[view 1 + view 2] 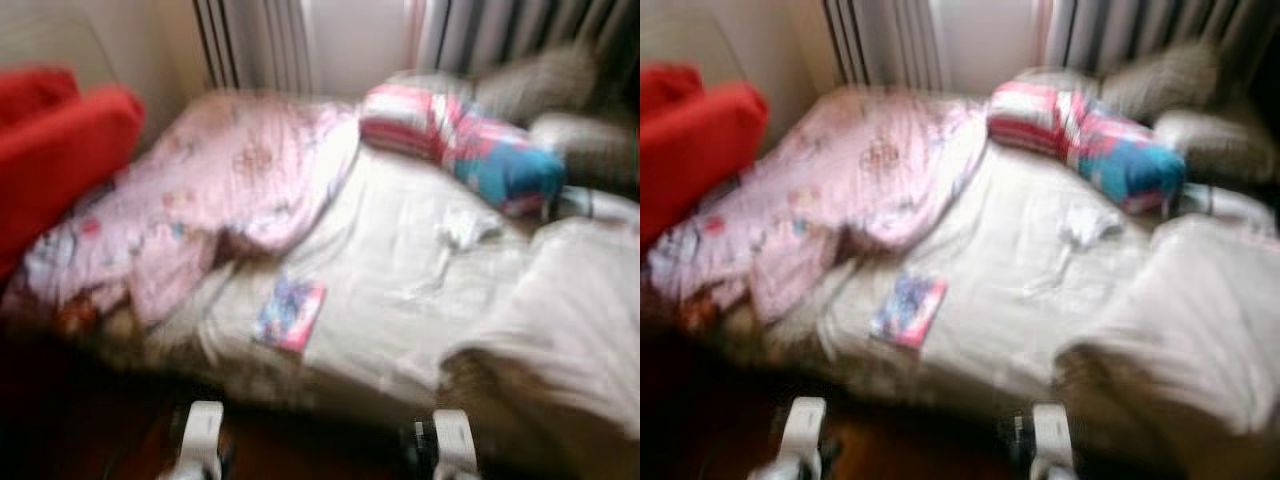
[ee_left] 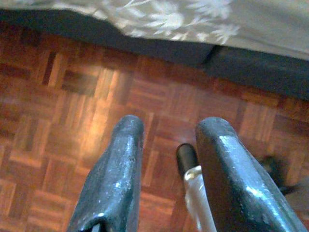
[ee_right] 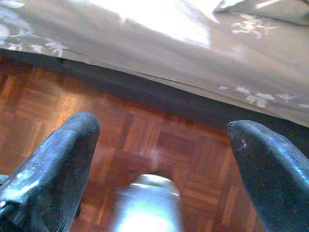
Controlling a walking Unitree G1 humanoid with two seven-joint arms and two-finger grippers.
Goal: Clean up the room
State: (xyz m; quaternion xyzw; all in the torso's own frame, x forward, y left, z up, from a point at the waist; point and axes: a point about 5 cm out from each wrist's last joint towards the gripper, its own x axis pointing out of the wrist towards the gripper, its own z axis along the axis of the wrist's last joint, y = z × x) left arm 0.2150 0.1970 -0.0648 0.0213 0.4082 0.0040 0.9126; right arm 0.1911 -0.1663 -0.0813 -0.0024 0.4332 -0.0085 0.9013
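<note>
A bed (image 1: 400, 290) with a pale sheet lies before me, the picture blurred. A crumpled pink patterned blanket (image 1: 210, 190) covers its left half. A small colourful book (image 1: 290, 312) lies flat near the bed's front edge. A red, white and blue striped bundle (image 1: 460, 135) sits at the far side, with a small white crumpled thing (image 1: 462, 228) below it. My left arm (image 1: 200, 440) and right arm (image 1: 455, 445) hang low in front of the bed. The left gripper (image 2: 170, 126) and right gripper (image 3: 164, 123) are both open over parquet floor, holding nothing.
Red cushions (image 1: 55, 150) stand at the left beside the bed. Grey pillows (image 1: 560, 90) and a bunched pale duvet (image 1: 560, 330) fill the right side. Curtains (image 1: 260, 40) hang behind the far side of the bed. The bed's dark base (image 3: 159, 96) edges the parquet floor (image 2: 72, 125).
</note>
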